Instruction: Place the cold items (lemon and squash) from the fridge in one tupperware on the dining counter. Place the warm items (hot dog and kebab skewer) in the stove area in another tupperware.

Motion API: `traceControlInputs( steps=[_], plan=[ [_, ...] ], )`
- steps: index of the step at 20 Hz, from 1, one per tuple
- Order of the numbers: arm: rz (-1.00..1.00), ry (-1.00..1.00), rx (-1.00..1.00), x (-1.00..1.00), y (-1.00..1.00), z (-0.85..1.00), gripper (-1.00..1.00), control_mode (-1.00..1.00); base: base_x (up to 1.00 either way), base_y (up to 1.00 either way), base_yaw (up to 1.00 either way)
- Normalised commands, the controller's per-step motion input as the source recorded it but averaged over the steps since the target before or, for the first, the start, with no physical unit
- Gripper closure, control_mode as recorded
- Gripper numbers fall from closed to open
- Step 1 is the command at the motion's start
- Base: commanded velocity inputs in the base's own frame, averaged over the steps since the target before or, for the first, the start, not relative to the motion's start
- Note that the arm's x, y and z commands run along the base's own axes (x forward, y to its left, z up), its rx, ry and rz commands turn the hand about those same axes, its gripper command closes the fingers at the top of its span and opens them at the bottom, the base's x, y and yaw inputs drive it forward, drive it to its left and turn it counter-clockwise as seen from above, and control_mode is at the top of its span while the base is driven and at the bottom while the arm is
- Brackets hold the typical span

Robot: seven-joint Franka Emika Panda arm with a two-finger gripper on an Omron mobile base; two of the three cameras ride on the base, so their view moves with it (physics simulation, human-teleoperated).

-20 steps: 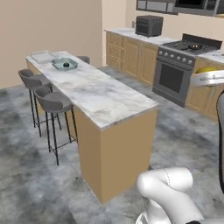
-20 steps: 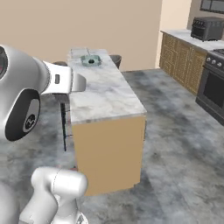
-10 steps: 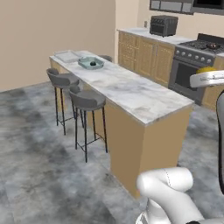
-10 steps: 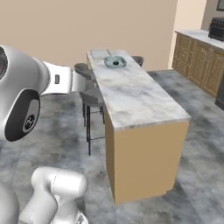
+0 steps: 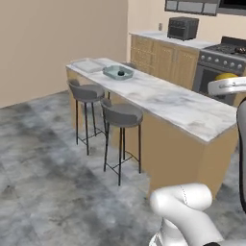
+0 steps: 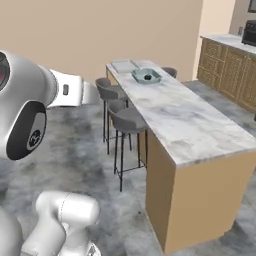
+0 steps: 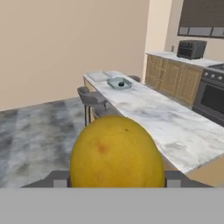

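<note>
Half the lemon (image 7: 117, 152) hides jaws.

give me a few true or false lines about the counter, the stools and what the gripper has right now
1. The gripper holds a round yellow lemon. True.
2. The pale green tupperware tub stands on the grey floor. False: it sits on the long marble dining counter, near its far end.
3. Two grey stools stand along the counter's side. True.
4. The black toaster oven sits on the dining counter. False: it stands on the back counter beside the stove.
5. A shallow clear tupperware lies beyond the tub. True.
</note>
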Motion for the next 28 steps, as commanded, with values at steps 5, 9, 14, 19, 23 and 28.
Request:
traceControlInputs(
  steps=[5,9,14,19,23,28],
  plan=[
    [0.0,0.0,0.0,0.0,0.0,0.0,1.0,1.0,0.46,1.0,-0.3],
    [0.0,0.0,0.0,0.0,0.0,0.0,1.0,1.0,0.52,1.0,-0.36],
    [0.0,0.0,0.0,0.0,0.0,0.0,1.0,1.0,0.61,1.0,-0.41],
    [0.0,0.0,0.0,0.0,0.0,0.0,1.0,1.0,0.63,1.0,-0.4],
    [0.0,0.0,0.0,0.0,0.0,0.0,1.0,1.0,0.63,1.0,-0.38],
    [0.0,0.0,0.0,0.0,0.0,0.0,1.0,1.0,0.64,1.0,-0.38]
  ],
)
